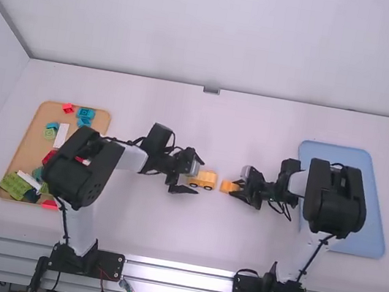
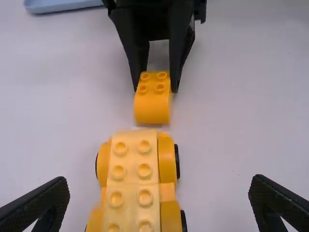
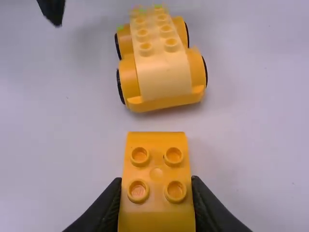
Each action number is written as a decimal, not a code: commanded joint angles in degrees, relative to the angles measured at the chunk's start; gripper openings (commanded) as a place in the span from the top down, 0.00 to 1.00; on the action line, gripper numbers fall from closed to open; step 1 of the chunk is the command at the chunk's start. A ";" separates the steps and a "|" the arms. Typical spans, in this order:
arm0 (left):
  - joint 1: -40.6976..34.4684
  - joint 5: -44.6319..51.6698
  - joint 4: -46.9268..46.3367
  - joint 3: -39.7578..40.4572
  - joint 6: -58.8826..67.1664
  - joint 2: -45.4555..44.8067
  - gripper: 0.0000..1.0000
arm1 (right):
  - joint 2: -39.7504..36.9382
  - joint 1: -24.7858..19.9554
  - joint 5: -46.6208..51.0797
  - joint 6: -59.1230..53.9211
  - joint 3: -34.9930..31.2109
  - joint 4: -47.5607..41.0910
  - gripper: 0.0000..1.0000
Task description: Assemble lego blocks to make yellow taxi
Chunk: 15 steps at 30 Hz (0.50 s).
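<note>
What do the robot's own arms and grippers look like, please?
The left arm and right arm have white links, bulky black joints and thin black cables. The left gripper and right gripper are black, each with two tapering fingers.

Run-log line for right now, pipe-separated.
left black gripper: open, by yellow wheeled toy base | right black gripper: closed on orange four-stud block | block and base: apart
</note>
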 commanded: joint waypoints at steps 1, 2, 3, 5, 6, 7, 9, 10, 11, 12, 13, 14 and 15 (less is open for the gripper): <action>-1.27 -2.97 1.55 -0.63 0.85 1.90 0.01 | -1.42 0.81 -0.87 -1.16 3.63 -3.87 0.84; -1.46 -3.91 3.30 -0.63 0.72 3.15 0.01 | -2.49 1.38 -0.70 -3.85 4.94 -7.85 0.85; -1.44 -3.98 5.03 -0.61 -0.94 4.31 0.01 | -3.67 1.97 -0.74 -7.15 6.12 -11.72 0.82; -0.94 -3.56 7.41 -0.63 -3.89 5.79 0.01 | -5.05 2.58 -0.79 -11.17 7.67 -16.28 0.82; -0.48 -2.40 8.20 -0.63 -4.35 6.43 0.01 | -5.75 2.78 -0.74 -12.26 8.41 -18.05 0.83; 0.11 -0.02 9.20 -0.61 -4.22 7.32 0.01 | -6.62 3.08 -0.74 -12.57 9.16 -19.15 0.84; 1.22 4.07 10.93 -0.63 -3.45 8.61 0.01 | -7.65 3.78 -0.81 -11.82 9.70 -19.10 0.86; 1.46 4.85 11.43 -0.63 -3.50 8.90 0.01 | -7.74 3.93 -0.79 -11.45 9.73 -18.93 0.86; 1.84 5.60 11.80 -0.63 -3.72 9.42 0.01 | -7.82 4.74 -1.03 -9.35 9.81 -17.38 0.87; 1.84 5.55 11.80 -0.61 -3.69 9.46 0.01 | -7.82 4.85 -1.07 -9.11 9.81 -17.18 0.87; 1.49 5.57 11.78 -0.44 -3.65 9.84 0.01 | -7.80 5.44 -1.31 -7.54 9.60 -15.82 0.87; 1.14 5.57 11.78 -0.17 -3.67 10.27 0.01 | -7.80 5.84 -1.53 -6.80 9.40 -15.06 0.87; 0.83 5.55 11.78 0.39 -3.69 11.06 0.00 | -7.80 6.49 -1.84 -6.27 9.31 -14.47 0.87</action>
